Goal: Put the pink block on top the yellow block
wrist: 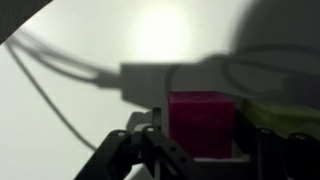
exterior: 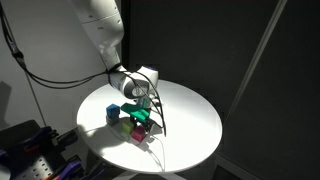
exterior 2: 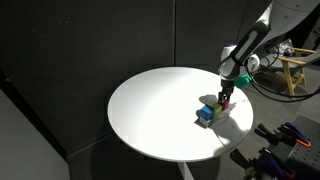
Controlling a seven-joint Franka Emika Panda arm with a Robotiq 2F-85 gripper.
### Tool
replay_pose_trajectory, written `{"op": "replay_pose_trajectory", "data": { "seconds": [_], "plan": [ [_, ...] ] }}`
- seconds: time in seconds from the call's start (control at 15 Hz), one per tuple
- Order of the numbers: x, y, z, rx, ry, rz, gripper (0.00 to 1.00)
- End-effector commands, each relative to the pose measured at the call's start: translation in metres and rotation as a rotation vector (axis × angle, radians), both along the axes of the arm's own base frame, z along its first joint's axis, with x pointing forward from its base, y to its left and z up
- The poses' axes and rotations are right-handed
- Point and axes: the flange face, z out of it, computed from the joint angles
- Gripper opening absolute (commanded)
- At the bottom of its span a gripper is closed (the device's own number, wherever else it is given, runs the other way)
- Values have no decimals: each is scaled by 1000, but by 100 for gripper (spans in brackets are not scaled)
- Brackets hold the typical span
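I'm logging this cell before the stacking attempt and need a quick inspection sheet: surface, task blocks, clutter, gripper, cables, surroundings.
Surface: round white table; only four cubes seen on it, grouped near one edge.
Job's things: pink block sits between the gripper's fingers; yellow block is close beside it, not yet stacked.
Clutter: one blue cube on a grey one, next to the other two.
Grippers: gripper is down over the pink block, a finger on either side; whether it grips cannot be told.
Cables: black cables run from the arm, beside the table.
Surroundings: dark backdrop; wooden frame beyond the table.
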Motion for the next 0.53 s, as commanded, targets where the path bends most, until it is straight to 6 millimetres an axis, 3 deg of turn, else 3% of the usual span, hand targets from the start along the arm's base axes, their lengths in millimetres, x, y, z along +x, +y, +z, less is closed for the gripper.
{"op": "replay_pose_trajectory", "data": {
  "seconds": [0.0, 0.2, 0.47],
  "plan": [
    [5, -5, 1, -8, -4, -20, 41],
    [4, -5, 4, -14, 8, -38, 30],
    [3, -10, 11, -27, 11, -60, 30]
  ]
}}
